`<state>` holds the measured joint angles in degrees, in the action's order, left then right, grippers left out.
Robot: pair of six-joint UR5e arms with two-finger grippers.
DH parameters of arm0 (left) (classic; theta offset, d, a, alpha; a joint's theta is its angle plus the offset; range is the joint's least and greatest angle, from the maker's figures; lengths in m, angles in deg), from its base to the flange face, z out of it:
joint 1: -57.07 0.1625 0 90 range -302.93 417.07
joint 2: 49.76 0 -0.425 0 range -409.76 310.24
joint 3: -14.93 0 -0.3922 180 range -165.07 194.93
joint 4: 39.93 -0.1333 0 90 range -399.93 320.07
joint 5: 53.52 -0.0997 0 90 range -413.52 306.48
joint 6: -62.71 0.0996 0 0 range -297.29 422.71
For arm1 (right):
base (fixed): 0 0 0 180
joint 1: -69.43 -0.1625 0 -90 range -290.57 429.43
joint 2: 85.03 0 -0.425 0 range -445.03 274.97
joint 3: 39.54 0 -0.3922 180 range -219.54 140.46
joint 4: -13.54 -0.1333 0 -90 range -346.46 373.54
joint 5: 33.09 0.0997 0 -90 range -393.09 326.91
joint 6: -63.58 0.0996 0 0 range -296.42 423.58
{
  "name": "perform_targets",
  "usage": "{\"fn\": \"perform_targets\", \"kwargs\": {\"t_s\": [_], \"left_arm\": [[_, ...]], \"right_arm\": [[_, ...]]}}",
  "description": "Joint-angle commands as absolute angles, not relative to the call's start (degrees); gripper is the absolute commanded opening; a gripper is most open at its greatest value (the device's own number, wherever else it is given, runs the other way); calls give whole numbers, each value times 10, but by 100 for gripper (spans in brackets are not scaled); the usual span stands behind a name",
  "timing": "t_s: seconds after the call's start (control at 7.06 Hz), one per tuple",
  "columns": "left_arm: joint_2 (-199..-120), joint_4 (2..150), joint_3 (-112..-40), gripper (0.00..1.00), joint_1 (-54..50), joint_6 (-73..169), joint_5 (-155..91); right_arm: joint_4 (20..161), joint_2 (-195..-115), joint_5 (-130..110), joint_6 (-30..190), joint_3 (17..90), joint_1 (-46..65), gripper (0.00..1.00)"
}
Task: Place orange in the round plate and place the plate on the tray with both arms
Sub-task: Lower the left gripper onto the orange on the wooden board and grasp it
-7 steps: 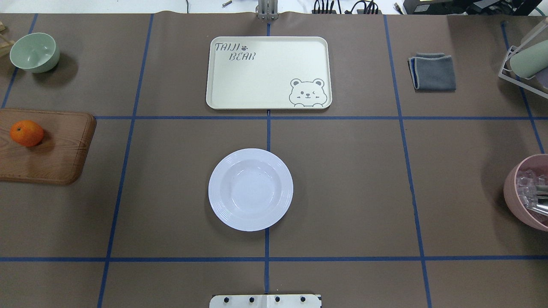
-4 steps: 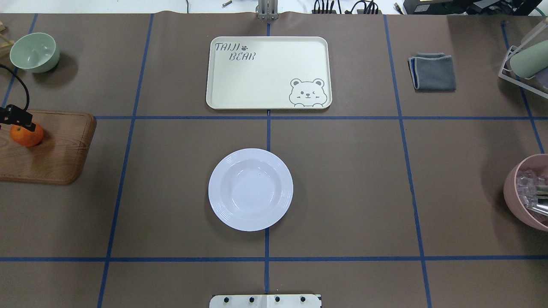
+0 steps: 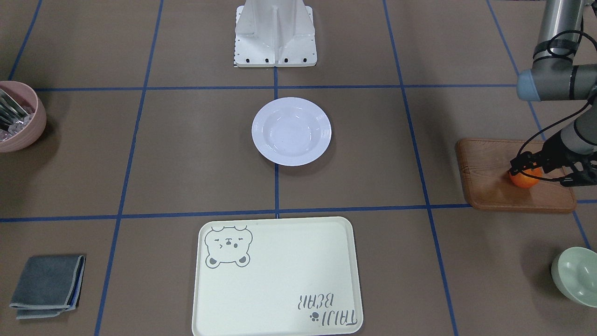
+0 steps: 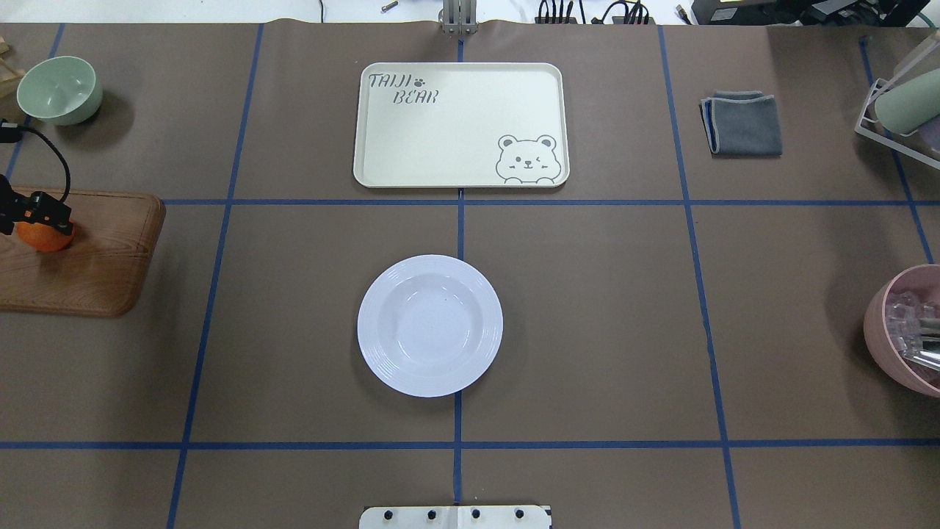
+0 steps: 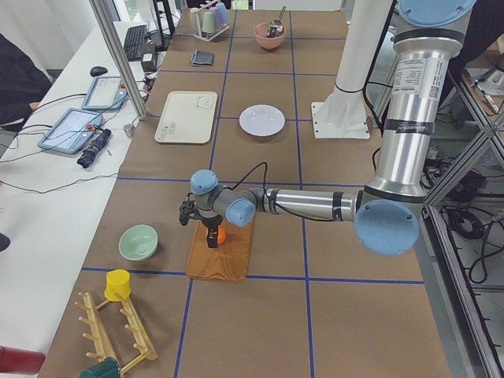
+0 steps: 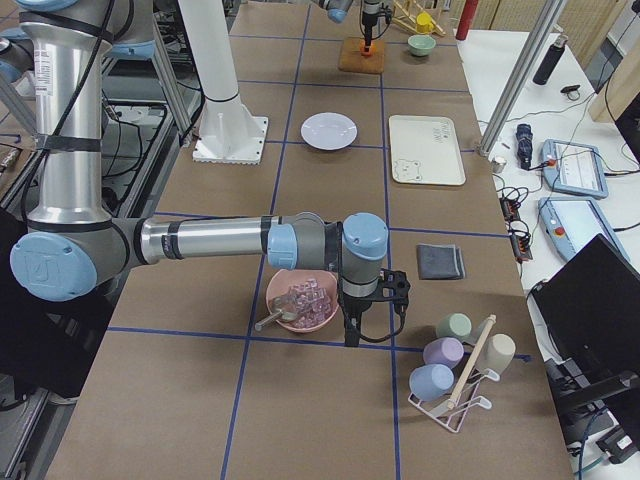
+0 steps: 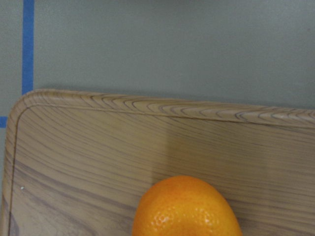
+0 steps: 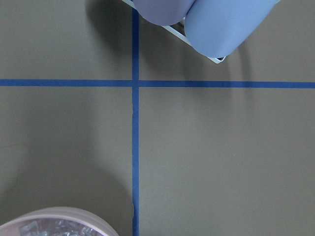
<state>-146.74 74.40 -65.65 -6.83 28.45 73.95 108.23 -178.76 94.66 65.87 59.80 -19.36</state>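
Observation:
The orange [image 4: 45,236] lies on a brown wooden board [image 4: 88,272] at the table's far left. My left gripper [image 4: 26,217] hangs right over it, low and close; its jaws look open, and the orange [image 3: 524,179] still rests on the board. In the left wrist view the orange [image 7: 187,209] fills the bottom edge. The white round plate [image 4: 429,325] sits empty at the table's middle. Beyond it lies the empty cream tray [image 4: 459,125]. My right gripper [image 6: 350,335] shows only in the exterior right view, beside a pink bowl; it is open.
A pale green bowl [image 4: 59,90] stands behind the board. A pink bowl [image 4: 907,330] with clear pieces sits at the right edge. A folded grey cloth [image 4: 742,123] and a cup rack [image 4: 899,110] lie at the far right. The robot base [image 3: 275,35] stands on the near side of the plate.
My left gripper has come in from the left edge and moved over the orange, covering more of it now. Plate and tray have not moved.

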Motion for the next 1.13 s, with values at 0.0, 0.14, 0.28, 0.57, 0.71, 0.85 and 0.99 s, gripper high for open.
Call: {"fn": "perform_targets", "kwargs": {"t_s": [0.0, 0.14, 0.28, 0.57, 0.71, 0.85, 0.99], "left_arm": [[-1471, 743, -647, 85, -60, 286, 740], [-1471, 737, -657, 12, -60, 284, 747], [-1470, 724, -682, 0, -60, 283, 772], [-1540, 506, -802, 0, -62, 276, 776], [-1603, 424, -831, 0, -60, 225, 776], [-1656, 415, -840, 0, -13, 121, 776], [-1701, 415, -838, 0, 60, 18, 770]], "right_arm": [[1082, -1786, 946, 659, 599, -193, 100], [1082, -1786, 946, 659, 599, -193, 100], [1082, -1783, 944, 659, 599, -186, 100], [1083, -1762, 951, 660, 601, -170, 100], [1082, -1762, 958, 664, 608, -162, 100], [1081, -1763, 965, 666, 605, -162, 100], [1082, -1766, 979, 666, 607, -162, 100]]}}
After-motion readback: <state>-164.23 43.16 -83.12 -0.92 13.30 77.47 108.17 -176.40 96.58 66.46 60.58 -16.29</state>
